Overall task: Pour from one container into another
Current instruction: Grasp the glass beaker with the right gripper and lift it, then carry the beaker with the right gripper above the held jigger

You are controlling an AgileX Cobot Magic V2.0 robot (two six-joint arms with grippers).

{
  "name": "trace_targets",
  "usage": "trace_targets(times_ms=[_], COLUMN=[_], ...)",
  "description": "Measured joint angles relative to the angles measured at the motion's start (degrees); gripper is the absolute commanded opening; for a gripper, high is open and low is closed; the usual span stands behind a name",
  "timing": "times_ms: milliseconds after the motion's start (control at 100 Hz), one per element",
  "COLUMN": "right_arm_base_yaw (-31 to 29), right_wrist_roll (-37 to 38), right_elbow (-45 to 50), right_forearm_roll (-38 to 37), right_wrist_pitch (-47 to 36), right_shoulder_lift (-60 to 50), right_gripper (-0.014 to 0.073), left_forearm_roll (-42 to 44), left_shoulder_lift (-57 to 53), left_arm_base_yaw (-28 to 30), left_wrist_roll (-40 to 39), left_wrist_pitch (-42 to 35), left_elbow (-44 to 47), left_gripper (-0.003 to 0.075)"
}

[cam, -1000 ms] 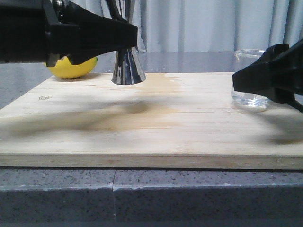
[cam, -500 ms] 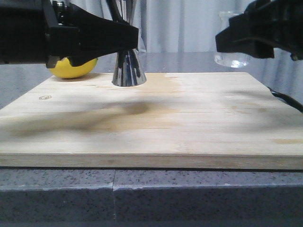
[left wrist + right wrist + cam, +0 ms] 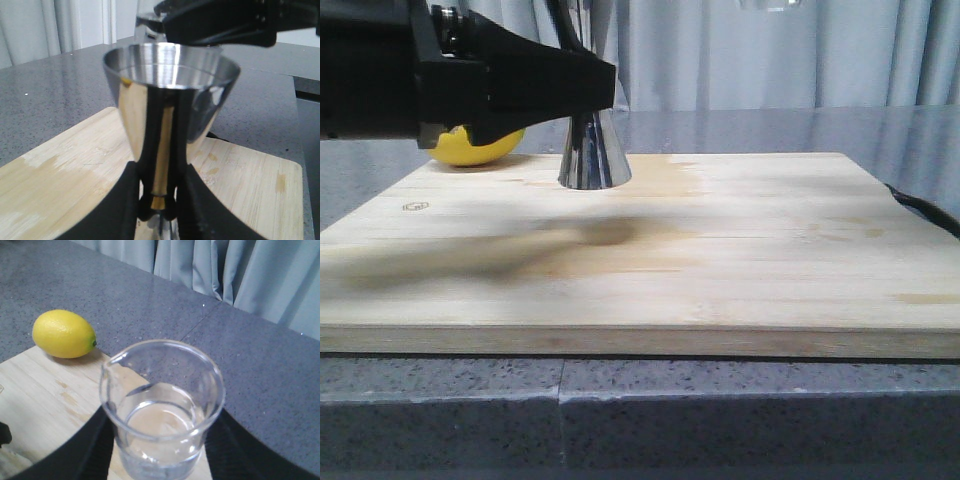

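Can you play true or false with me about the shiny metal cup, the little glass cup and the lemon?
1. The left gripper is closed around the narrow waist of the tall shiny steel hourglass-shaped jigger. True.
2. The small clear glass beaker is standing on the pale wooden board. False: the right gripper holds it up in the air, almost out of the front view's top.
3. The yellow lemon lies at the board's edge. True.
4. The beaker is tipped upside down. False: it is upright, its mouth facing up.
5. The jigger lies on its side. False: it is held upright above the board.
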Motion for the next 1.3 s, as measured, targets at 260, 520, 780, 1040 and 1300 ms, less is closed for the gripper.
trace_targets(times_ms=[260,520,780,1040,1300], right_arm_base_yaw=[4.18,9.56,11.29,11.29,14.00], right_wrist_roll=[-0.10,-0.41,-0.50,-0.54,-0.63], right_elbow=[-8.00,-10.26,-10.26,-10.26,-10.36], right_forearm_roll=[-6.34,-12.55,-18.19,-23.00,-27.98], right_wrist_pitch=[7.86,11.01,11.21,10.96,10.48], right_shoulder_lift=[0.00,0.00,0.00,0.00,0.13], right_gripper=[0.0123,0.0123,0.0123,0.0123,0.0123], left_forearm_roll=[1.11,3.97,6.13,8.13,8.55], left_shoulder_lift=[0.00,0.00,0.00,0.00,-0.09], left_arm_base_yaw=[0.00,0.00,0.00,0.00,0.00], left_wrist_roll=[-0.72,-2.89,-3.98,-4.84,-5.00], left_wrist_pitch=[0.00,0.00,-0.46,-2.05,-3.05], left_elbow=[0.00,0.00,0.00,0.00,0.00], left_gripper=[-0.0019,-0.0019,-0.0019,-0.0019,-0.0019])
